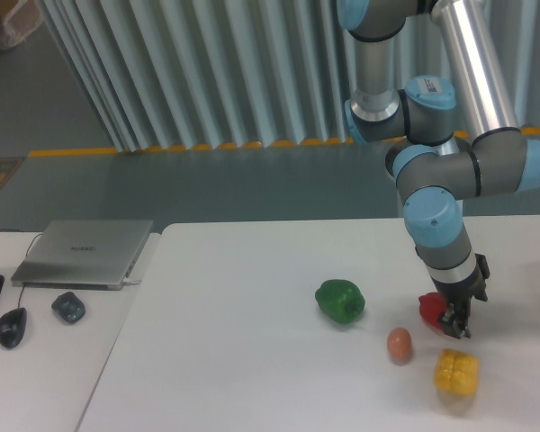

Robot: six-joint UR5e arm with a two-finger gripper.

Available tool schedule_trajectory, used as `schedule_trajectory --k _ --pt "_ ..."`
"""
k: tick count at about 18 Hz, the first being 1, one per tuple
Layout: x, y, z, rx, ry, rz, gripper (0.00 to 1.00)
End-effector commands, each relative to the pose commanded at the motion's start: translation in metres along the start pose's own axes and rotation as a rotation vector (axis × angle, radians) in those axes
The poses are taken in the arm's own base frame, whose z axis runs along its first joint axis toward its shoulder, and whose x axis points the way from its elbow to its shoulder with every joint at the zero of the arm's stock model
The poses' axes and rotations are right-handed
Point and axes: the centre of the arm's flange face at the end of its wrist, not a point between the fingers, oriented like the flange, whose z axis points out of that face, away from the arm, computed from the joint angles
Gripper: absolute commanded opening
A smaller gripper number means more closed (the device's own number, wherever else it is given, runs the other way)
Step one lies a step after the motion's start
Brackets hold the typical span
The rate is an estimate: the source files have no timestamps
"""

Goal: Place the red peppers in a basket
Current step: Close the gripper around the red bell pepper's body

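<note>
The red pepper [429, 309] is small and glossy and sits on the white table [252, 342] at the right, between the green pepper and the table's right edge. My gripper [453, 322] is well above the table and in the view covers part of the red pepper's right side. The fingers are dark and small, and I cannot make out whether they are closed on the pepper or not. No basket is in view.
A green pepper [340, 301] lies left of the red one. A brown egg [399, 345] and a yellow pepper [455, 372] lie just in front of the gripper. A laptop [83, 252], a mouse [11, 327] and a small dark object [68, 307] sit on the left table.
</note>
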Motion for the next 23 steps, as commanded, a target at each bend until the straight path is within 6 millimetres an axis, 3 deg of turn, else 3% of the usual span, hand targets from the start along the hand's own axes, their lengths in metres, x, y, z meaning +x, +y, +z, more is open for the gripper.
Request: schedule_trajectory --k 11,23 --pt "-0.0025 -0.0032 0.005 0.003 0.007 -0.053 0.63" --pt "-0.002 -0.004 0.0061 0.006 0.012 -0.088 0.26"
